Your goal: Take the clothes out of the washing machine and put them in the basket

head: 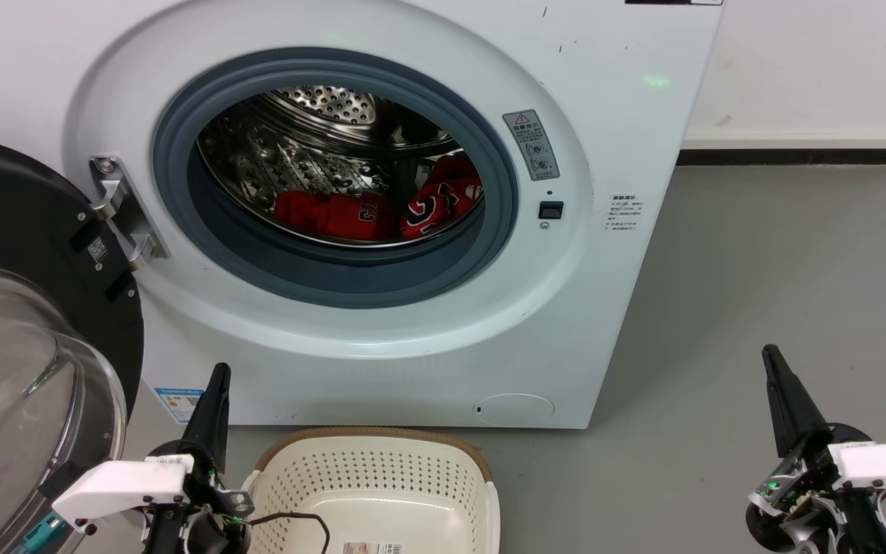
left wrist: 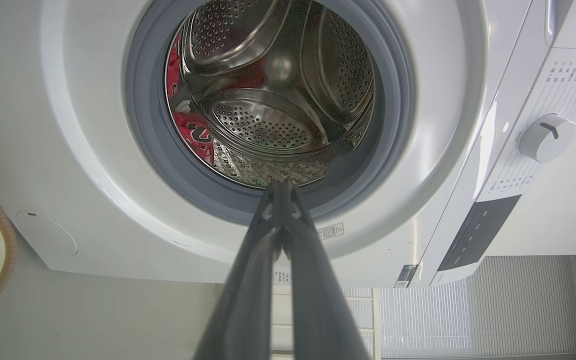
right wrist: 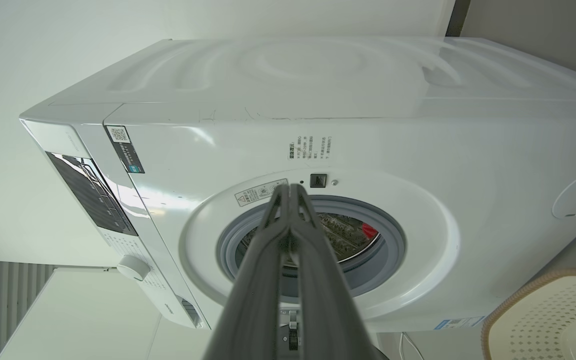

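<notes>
Your left claw [head: 220,375] sits low at the left, fingers clenched tip to tip w/ nothing between them, just beside the basket [head: 370,471]'s left rim. Your right claw [head: 771,355] is low at the right over the grey floor [head: 758,269], likewise clenched on nothing, well apart from the basket. Both point up toward the washing machine [head: 612,323]. Its door [head: 20,231] hangs open at the left. The clothes [head: 358,217] are inside the drum [head: 320,108]: one red jersey [head: 320,214] lies at the bottom, approx centre; the second jersey [head: 443,196] is bunched just to its right, against the drum wall. The basket stands on the floor directly in front of the machine, w/ a black cable [head: 301,517] crossing its left edge.
</notes>
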Tool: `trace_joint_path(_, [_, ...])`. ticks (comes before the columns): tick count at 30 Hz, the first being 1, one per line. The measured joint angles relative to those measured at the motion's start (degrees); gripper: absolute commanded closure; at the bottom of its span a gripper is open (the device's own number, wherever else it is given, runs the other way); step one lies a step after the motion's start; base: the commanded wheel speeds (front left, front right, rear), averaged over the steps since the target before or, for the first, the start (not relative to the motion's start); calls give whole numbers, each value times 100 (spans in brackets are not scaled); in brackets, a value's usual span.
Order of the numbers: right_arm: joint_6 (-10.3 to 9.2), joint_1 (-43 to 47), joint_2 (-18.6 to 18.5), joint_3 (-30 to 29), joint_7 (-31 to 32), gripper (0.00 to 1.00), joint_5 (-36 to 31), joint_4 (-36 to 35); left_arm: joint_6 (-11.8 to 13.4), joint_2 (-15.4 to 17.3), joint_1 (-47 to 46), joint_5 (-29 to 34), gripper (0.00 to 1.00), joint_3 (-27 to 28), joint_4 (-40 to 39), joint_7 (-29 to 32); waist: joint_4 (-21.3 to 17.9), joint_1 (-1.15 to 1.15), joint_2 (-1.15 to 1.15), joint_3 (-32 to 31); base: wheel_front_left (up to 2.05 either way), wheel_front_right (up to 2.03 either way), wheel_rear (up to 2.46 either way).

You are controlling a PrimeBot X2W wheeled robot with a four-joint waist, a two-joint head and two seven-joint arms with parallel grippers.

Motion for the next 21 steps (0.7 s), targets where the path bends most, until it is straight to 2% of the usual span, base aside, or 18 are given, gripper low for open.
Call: trace_joint_path(21, [0,0,0,0,0,100,0,0,-7,0,0,0,100,0,0,0,0,0,0,0,0,0,0])
